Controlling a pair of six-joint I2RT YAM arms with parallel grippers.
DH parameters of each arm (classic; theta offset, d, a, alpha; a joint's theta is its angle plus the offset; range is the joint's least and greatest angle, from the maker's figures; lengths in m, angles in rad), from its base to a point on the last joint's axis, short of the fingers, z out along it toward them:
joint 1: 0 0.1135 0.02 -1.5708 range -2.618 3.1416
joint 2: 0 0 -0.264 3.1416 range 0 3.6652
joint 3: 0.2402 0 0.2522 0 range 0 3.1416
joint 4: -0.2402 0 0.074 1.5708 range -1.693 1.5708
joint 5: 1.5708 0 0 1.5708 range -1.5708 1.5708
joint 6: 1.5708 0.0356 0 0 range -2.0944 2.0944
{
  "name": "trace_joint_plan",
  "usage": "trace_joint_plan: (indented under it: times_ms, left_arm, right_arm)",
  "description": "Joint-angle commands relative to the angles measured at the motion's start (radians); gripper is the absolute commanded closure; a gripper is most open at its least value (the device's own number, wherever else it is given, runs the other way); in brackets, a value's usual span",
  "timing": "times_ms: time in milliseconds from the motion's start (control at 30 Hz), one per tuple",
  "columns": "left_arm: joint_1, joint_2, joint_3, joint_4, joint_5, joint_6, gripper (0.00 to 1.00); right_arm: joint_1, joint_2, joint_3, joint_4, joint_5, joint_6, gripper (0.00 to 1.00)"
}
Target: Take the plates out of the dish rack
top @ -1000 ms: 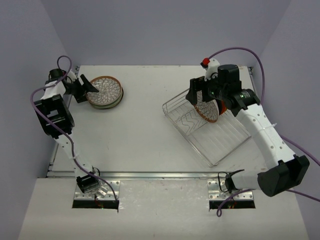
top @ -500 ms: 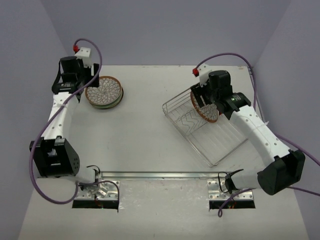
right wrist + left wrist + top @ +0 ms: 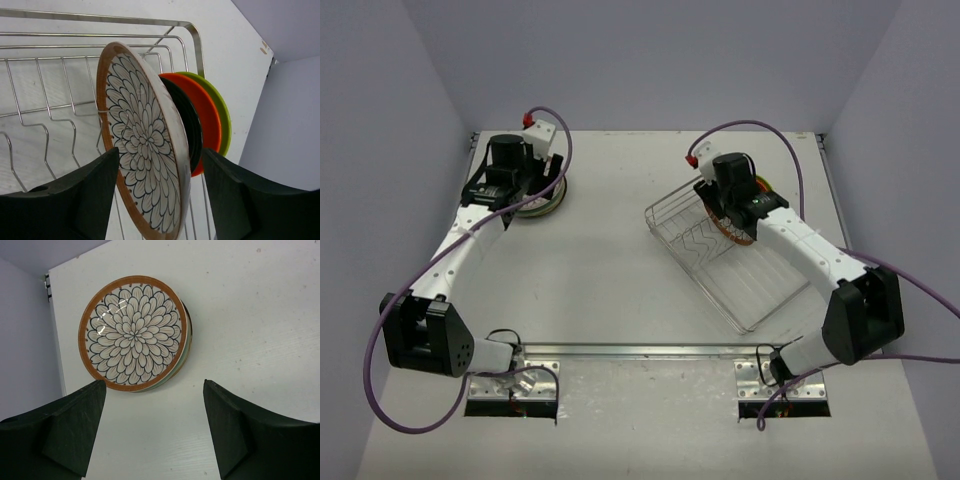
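Several plates stand on edge in the silver wire dish rack: a flower-patterned plate in front, then a black plate, an orange plate and a lime green plate. My right gripper is open and straddles the patterned plate's lower rim, one finger before its face and one behind it, with a gap at the back. From above, the right gripper sits over the rack. At the far left a stack of plates lies flat, patterned plate on top. My left gripper hovers open just short of it, holding nothing.
The rack lies skewed on the right half of the white table. The table's far left edge and wall run close beside the stack. Purple cables loop above both arms.
The left arm swung from beside the stack to above it, with its gripper still open. The right gripper moved left and down over the patterned plate, and its jaws narrowed around the rim.
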Motion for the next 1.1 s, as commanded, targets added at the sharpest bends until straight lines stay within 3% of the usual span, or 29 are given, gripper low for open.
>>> trace_joint_plan:
  times_ms: [0, 100, 400, 533, 667, 1067]
  left_arm:
    - [0.002, -0.023, 0.012, 0.042, -0.001, 0.01, 0.23]
    - [0.002, -0.022, 0.009, 0.042, 0.002, 0.01, 0.23]
    - [0.002, -0.005, 0.012, 0.053, 0.005, 0.006, 0.23]
    - [0.002, 0.012, 0.025, 0.044, 0.015, -0.001, 0.17]
    - [0.002, 0.013, 0.024, 0.03, 0.04, -0.013, 0.0]
    - [0.002, 0.023, 0.027, 0.022, 0.072, -0.069, 0.0]
  right_arm:
    - [-0.005, 0.055, -0.001, 0.067, 0.002, -0.001, 0.4]
    - [-0.025, 0.078, 0.012, 0.065, -0.011, 0.007, 0.5]
    - [-0.084, 0.162, 0.079, 0.065, -0.039, -0.001, 0.98]
    - [-0.099, 0.176, 0.1, 0.086, -0.032, -0.022, 1.0]
    - [-0.097, 0.151, 0.101, 0.082, -0.037, -0.029, 1.0]
    - [0.013, 0.028, 0.042, 0.233, 0.103, -0.222, 1.0]
